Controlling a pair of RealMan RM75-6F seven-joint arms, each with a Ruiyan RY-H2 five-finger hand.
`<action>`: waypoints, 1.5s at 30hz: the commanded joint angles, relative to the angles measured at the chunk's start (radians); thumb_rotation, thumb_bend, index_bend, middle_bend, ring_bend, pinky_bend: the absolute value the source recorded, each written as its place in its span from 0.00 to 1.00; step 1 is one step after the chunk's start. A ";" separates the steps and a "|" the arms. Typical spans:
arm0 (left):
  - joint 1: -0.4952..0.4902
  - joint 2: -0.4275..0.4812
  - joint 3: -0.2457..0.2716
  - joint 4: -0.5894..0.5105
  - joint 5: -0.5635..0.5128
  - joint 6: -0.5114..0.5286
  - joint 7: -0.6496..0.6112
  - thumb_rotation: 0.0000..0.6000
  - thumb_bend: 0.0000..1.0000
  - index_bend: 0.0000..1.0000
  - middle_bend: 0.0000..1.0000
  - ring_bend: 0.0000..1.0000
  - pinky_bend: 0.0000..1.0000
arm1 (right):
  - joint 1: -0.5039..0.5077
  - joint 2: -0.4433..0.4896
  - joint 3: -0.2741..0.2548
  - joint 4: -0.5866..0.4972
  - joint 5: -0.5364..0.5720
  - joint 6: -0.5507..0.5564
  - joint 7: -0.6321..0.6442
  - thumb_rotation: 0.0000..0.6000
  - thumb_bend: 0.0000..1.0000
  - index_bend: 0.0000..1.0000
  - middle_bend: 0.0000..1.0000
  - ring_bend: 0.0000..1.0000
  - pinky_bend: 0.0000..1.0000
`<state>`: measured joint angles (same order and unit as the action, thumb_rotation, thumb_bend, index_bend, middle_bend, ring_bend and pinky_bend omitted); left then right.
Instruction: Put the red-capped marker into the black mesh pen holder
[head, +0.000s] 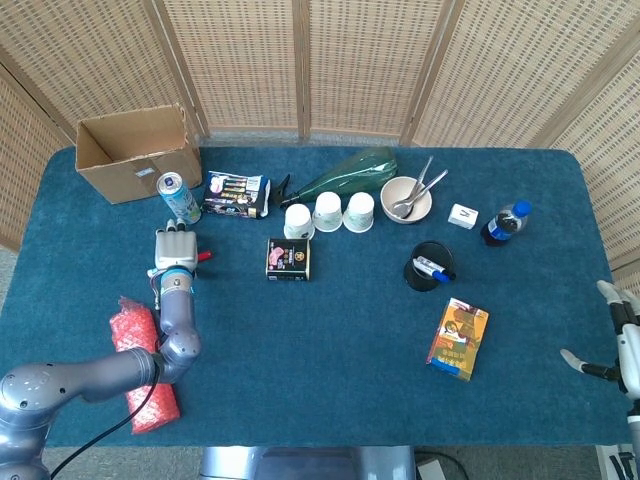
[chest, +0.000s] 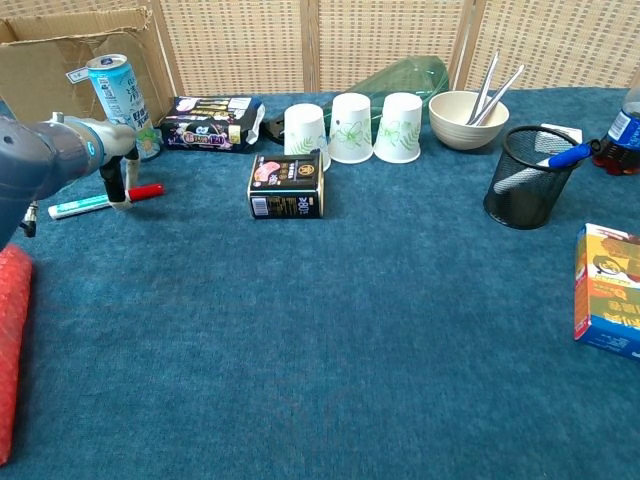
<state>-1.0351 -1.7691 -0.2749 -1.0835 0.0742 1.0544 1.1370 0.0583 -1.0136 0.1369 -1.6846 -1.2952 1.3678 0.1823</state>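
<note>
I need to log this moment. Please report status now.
Left hand on red-capped marker, grip unclear. Right hand open, idle. Marker lies on table, far from black mesh pen holder. Snack box between.

Some legible text on the can

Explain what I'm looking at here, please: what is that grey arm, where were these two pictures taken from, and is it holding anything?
These are a two-armed robot's own cameras: the head view looks down on the table, the chest view looks across it. The grey arm ends in its left hand, which sits over a red-capped marker lying on the cloth; whether it grips it is unclear. The right hand waits at the table's right edge, holding nothing. The marker belongs in the black mesh pen holder, which already has a blue pen.
</note>
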 joint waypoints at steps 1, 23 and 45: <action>0.004 -0.009 -0.006 0.010 0.003 0.002 0.001 1.00 0.38 0.46 0.01 0.00 0.21 | -0.001 0.002 0.001 0.002 0.000 -0.001 0.009 1.00 0.00 0.00 0.00 0.00 0.15; 0.062 0.002 -0.051 -0.014 0.097 0.006 -0.043 1.00 0.38 0.55 0.04 0.03 0.26 | -0.004 0.002 0.000 0.011 -0.023 0.013 0.045 1.00 0.00 0.00 0.00 0.00 0.15; 0.190 0.261 -0.064 -0.357 0.221 -0.010 -0.275 1.00 0.38 0.56 0.05 0.03 0.29 | 0.002 -0.008 -0.005 0.007 -0.017 0.004 0.011 1.00 0.00 0.00 0.00 0.00 0.15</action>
<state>-0.8595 -1.5298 -0.3386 -1.4123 0.2764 1.0437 0.8869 0.0604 -1.0212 0.1319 -1.6778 -1.3117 1.3724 0.1936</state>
